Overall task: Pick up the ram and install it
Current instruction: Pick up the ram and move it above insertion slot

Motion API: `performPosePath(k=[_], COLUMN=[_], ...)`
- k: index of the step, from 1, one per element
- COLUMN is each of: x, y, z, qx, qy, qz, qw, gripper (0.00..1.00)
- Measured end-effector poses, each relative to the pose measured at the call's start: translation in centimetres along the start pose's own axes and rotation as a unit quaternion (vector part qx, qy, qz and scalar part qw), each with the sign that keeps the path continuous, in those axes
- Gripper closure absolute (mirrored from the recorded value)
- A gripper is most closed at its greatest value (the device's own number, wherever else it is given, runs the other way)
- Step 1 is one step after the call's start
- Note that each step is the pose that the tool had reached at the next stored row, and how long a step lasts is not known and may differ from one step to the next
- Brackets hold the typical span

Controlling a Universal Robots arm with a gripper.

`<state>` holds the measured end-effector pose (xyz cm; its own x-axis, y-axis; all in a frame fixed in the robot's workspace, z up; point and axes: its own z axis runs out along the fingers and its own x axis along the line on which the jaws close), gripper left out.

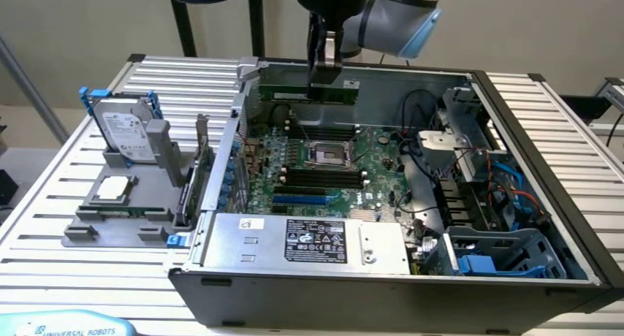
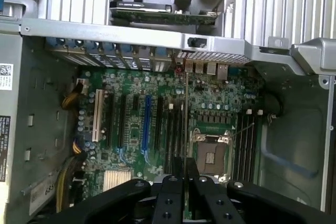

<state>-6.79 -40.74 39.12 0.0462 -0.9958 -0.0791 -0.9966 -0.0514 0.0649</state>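
Note:
The ram [image 1: 292, 94], a long thin green stick, hangs level above the far part of the open computer case [image 1: 546, 197]. My gripper [image 1: 325, 79] is shut on it near its middle, coming down from above. In the wrist view the stick shows edge-on as a thin strip [image 2: 185, 169] between the black fingers [image 2: 169, 195]. Below it lies the green motherboard [image 2: 220, 95] with its square processor socket [image 2: 210, 156] [image 1: 326, 155]. Dark memory slots [image 1: 312, 177] [image 2: 245, 145] run beside the socket. The ram is well above the board and touches nothing.
On a grey fixture [image 1: 93, 230] at the exterior view's left stand a hard drive [image 1: 127, 124], an upright expansion card [image 1: 200, 168] and a square silver processor chip [image 1: 115, 188]. A power supply [image 1: 302, 241] fills the case's near side. Cables and a blue drive cage [image 1: 507, 256] crowd the right.

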Motion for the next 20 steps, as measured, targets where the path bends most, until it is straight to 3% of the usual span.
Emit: performPosePath(k=[6,11,20], x=[-1.6,-1.6,-1.4], y=[-0.97,-2.11,-3.21], z=[1.11,1.95,2.83], qx=[-0.0001,0.0003,0.0028], qy=[0.0000,-0.0015,-0.0036], qz=[0.000,0.008,0.039], qw=[1.0000,1.0000,0.9992], gripper=[0.87,0.87,0.87])
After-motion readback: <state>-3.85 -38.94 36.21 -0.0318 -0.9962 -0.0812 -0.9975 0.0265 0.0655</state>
